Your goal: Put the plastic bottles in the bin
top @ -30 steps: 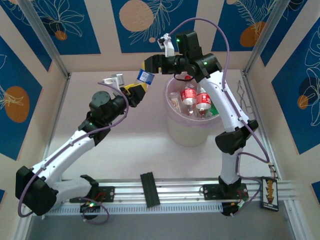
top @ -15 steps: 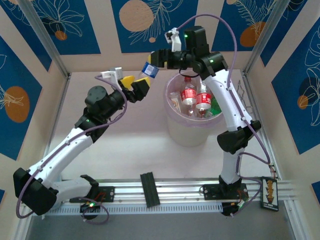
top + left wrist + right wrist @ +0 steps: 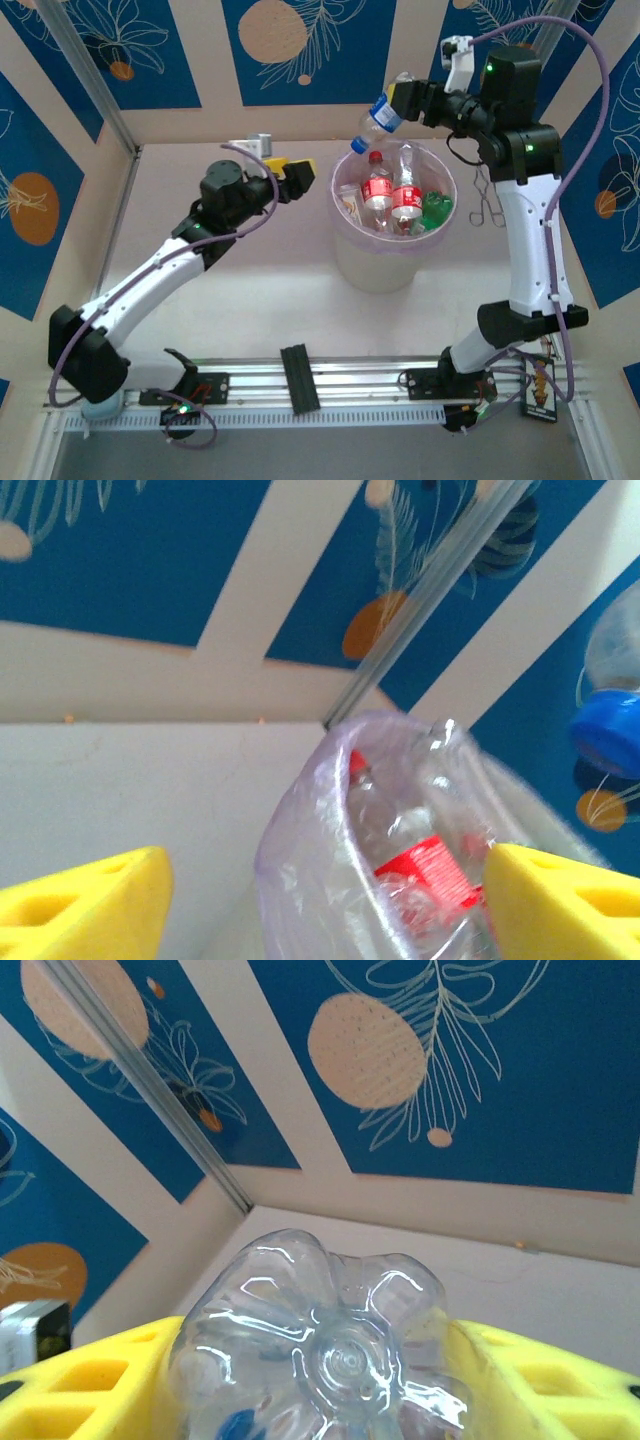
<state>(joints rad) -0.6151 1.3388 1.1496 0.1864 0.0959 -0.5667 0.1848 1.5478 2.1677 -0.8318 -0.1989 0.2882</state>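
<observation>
**Bottle held at the bin's rim: bring it over the middle before letting go**

The right fingers were clenched on the base end of a clear bottle. In the right wrist view its moulded bottom bulged out between the two yellow pads. The bottle hung tilted, with its blue cap pointing down toward the far-left part of the bin's rim and well above it. From the overhead view I could not tell whether the cap was inside the rim line or just outside it.

The bin stood on the counter and already held several red-labelled bottles and a green bottle. Its mouth was far wider than the bottle, so there was room to spare.

Doing this step well probably meant carrying the bottle further in over the bin's middle. It would also help to lower it nearer the bag lining and only then part the fingers. A light, empty bottle let go high above the rim could glance off and roll away across the counter.

The left fingers were spread wide and held nothing. They sat just to the left of the bin, near its rim. That arm looked better kept to the left of the bin, out of the bottle's path.
</observation>
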